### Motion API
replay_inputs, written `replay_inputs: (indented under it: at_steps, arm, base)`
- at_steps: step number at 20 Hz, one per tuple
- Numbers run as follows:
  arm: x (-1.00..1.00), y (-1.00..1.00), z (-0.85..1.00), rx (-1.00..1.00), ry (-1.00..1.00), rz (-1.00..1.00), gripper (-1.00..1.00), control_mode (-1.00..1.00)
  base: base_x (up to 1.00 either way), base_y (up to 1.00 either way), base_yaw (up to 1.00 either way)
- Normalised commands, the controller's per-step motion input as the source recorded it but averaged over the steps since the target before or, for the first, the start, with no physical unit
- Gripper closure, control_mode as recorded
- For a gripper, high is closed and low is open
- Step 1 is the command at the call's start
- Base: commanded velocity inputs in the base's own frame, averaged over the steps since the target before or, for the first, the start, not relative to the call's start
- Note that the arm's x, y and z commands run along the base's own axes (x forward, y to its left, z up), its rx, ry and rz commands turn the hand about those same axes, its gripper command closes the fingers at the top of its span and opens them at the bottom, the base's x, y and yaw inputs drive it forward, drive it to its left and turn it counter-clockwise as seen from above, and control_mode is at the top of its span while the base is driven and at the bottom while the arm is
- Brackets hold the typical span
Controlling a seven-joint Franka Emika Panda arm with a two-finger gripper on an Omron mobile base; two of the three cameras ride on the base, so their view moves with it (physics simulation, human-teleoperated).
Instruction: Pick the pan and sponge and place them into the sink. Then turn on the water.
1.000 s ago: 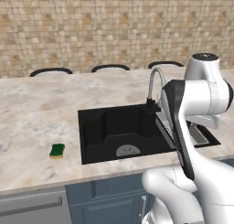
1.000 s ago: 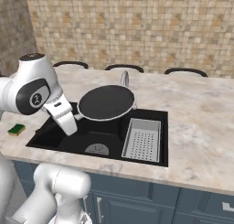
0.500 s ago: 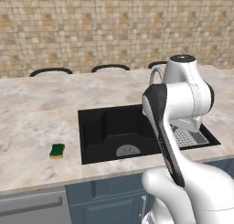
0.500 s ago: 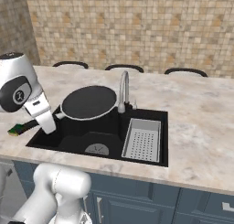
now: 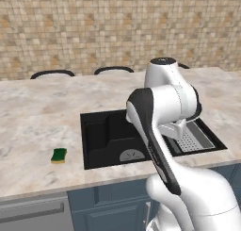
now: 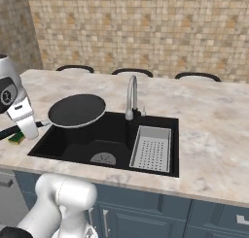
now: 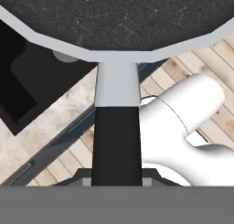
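Observation:
The black pan [image 6: 77, 110] hangs level over the left part of the black sink [image 6: 73, 145], above its rim. My gripper [image 6: 29, 129] is shut on the pan's dark handle [image 7: 116, 141] at the far left. In the hand view the pan [image 7: 119, 17] spreads across the top. The green and yellow sponge [image 5: 59, 155] lies on the counter left of the sink [image 5: 101, 133]; from the right base view the sponge [image 6: 18, 139] peeks out under the arm. No water shows at the silver faucet [image 6: 131, 96].
A grey perforated drainer tray [image 6: 151, 148] sits in the sink's right part, and the round drain [image 6: 103, 159] lies at the front. My white arm blocks the sink's middle in the left base view. A tiled wall backs the counter.
The arm has swung left with the pan in its grip, carrying it from over the sink's right and middle to over its left side. The sponge has not moved.

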Motion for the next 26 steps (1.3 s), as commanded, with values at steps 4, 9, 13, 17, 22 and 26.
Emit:
replay_inputs:
  at_steps: [4, 9, 13, 17, 22, 26]
  arm:
    - [0.06, 0.43, -0.04, 0.03, 0.09, -0.02, 1.0, -1.0]
    - [0.17, 0.22, -0.05, 0.03, 0.14, -0.01, 1.0, -1.0]
    - [0.18, 0.22, -0.03, 0.02, 0.18, 0.0, 1.0, -1.0]
    - [0.12, 0.21, -0.18, 0.02, 0.09, -0.01, 1.0, -1.0]
    - [0.06, 0.14, -0.19, 0.05, 0.02, 0.0, 1.0, -1.0]
    - [0.08, -0.03, -0.2, 0.05, 0.08, -0.01, 1.0, -1.0]
  base:
    - [0.0, 0.0, 0.0]
    - [0.0, 0.0, 0.0]
    - [0.0, 0.0, 0.0]
    - [0.0, 0.0, 0.0]
    - [0.0, 0.0, 0.0]
    - [0.0, 0.0, 0.0]
